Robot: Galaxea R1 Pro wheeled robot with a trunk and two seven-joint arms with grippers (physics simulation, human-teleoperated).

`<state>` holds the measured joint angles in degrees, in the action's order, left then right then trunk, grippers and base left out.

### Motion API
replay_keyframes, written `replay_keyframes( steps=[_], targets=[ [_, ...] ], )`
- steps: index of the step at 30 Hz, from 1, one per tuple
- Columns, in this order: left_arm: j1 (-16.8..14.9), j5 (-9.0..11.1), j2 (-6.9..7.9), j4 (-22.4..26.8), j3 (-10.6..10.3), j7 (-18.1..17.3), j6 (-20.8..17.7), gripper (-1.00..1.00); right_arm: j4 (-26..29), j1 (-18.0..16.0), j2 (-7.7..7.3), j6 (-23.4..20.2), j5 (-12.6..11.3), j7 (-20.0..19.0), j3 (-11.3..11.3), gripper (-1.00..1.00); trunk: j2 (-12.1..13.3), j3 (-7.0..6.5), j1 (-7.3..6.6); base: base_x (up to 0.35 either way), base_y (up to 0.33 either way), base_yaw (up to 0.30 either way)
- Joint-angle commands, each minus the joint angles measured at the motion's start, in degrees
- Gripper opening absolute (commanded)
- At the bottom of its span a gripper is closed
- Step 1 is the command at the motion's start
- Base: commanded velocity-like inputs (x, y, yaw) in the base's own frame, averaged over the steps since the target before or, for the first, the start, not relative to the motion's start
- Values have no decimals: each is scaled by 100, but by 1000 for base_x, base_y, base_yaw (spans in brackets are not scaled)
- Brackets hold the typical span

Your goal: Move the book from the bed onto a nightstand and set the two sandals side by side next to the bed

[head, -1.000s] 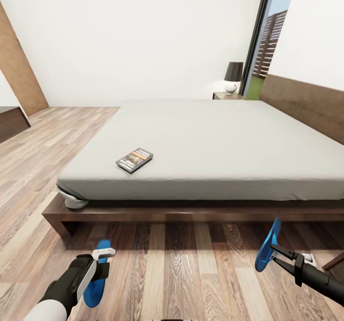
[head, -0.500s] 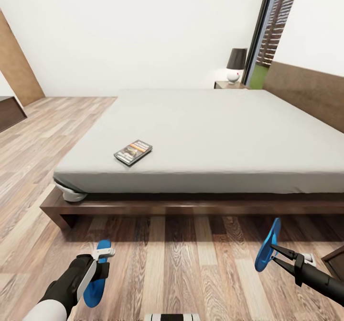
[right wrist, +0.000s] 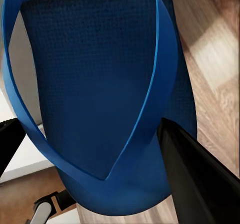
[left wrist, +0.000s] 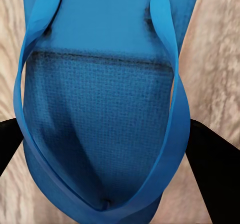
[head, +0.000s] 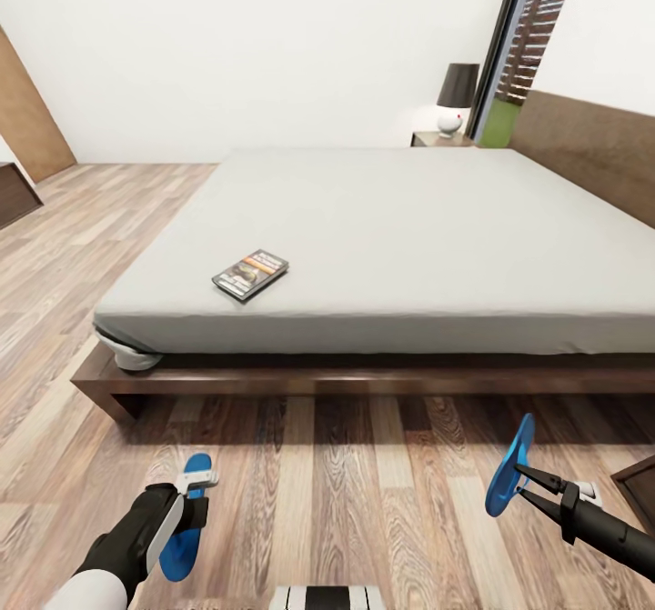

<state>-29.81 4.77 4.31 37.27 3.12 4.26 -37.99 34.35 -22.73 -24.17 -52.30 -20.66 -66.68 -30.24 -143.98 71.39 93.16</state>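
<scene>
Head view: each arm's fingers (head: pixel 186 501) (head: pixel 518 483) clamp a blue sandal (head: pixel 182 537) (head: pixel 509 469); left fingertips hidden.

I held both arms low and forward, left hand (head: pixel 186 505) and right hand (head: pixel 520 483) each clamped on a sandal.

Floor (head: pixel 364 501): wood planks, visible grain, slight sheen. Bed (head: pixel 382 378) frame: dark smooth wood; mattress (head: pixel 409 237): matt grey cloth. Book (head: pixel 251 274): glossy paper cover. Sandals (left wrist: pixel 100 108) (right wrist: pixel 95 83): blue, textured woven-look footbed, smooth rubbery straps. Tool fingers (right wrist: pixel 195 184): matt black.
</scene>
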Motion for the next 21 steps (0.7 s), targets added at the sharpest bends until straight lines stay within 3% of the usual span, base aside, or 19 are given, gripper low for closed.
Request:
replay_keyframes(
  steps=[1,21],
  targets=[
    [-2,51,0,9,-1,40,-27,-100,-1,-3,0,-43,-17,-1,-8,-100,-3,27,1,0,0,0],
    [-2,51,0,9,-4,40,-26,-100,2,-3,1,-43,-17,0,-8,-100,-30,470,53,0,0,0]
  ],
)
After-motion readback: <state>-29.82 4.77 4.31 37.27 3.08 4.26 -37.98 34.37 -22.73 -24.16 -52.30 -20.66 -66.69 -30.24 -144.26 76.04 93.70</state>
